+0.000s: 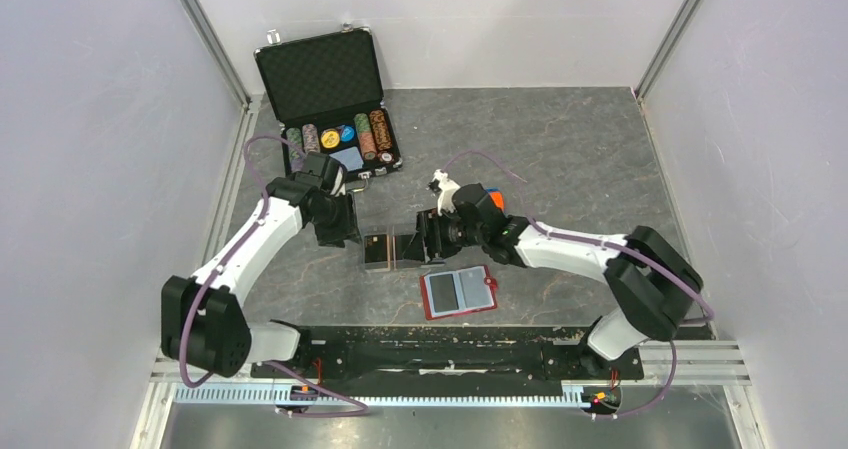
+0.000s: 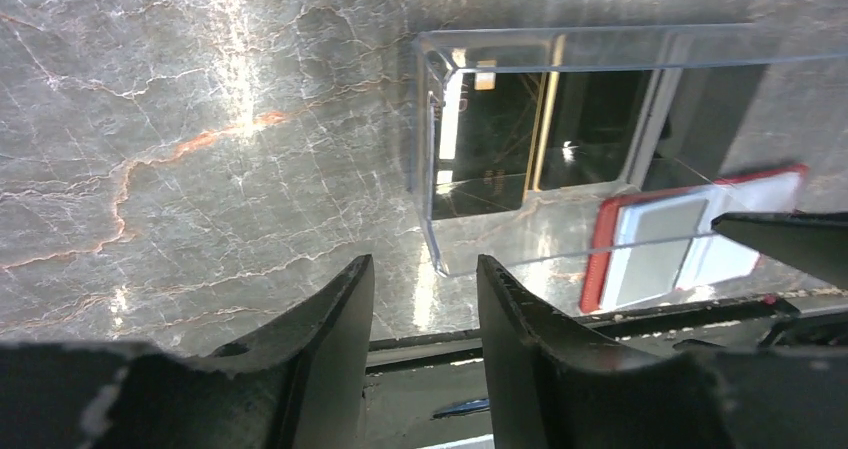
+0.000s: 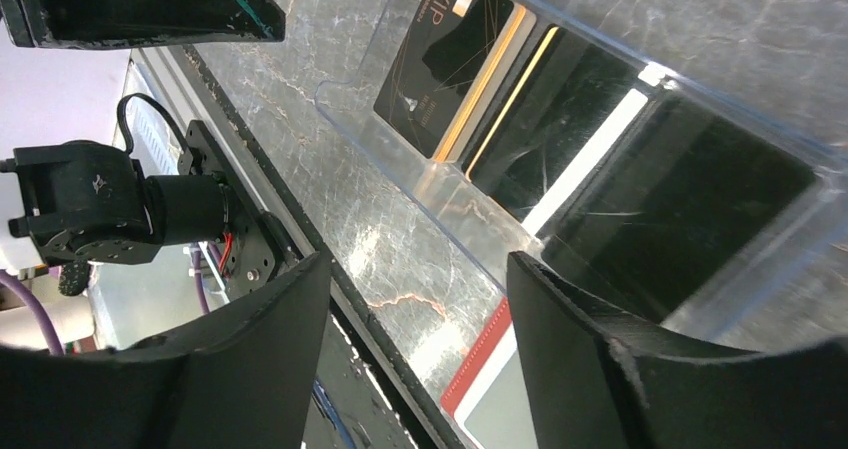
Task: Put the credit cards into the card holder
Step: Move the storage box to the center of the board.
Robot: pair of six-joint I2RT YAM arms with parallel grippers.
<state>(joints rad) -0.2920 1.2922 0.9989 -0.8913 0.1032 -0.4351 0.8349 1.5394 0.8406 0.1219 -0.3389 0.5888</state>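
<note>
The clear card holder [image 1: 385, 249] lies flat on the marble table between my two grippers. In the right wrist view the holder [image 3: 440, 194] has a dark credit card with gold trim and "VIP" print [image 3: 445, 64] in its end compartment. The middle compartment [image 3: 560, 119] is dark with a gold strip along one edge; I cannot tell whether that is a card. The left wrist view shows the same holder [image 2: 440, 229] and card [image 2: 490, 139]. My left gripper [image 1: 345, 231] [image 2: 420, 269] is open and empty just left of the holder. My right gripper [image 1: 418, 241] [image 3: 415, 264] is open and empty at its right end.
A red wallet [image 1: 458, 291] lies open in front of the holder, also in the left wrist view [image 2: 690, 239]. An open black chip briefcase [image 1: 325, 94] stands at the back left. A black rail [image 1: 450, 349] runs along the near edge.
</note>
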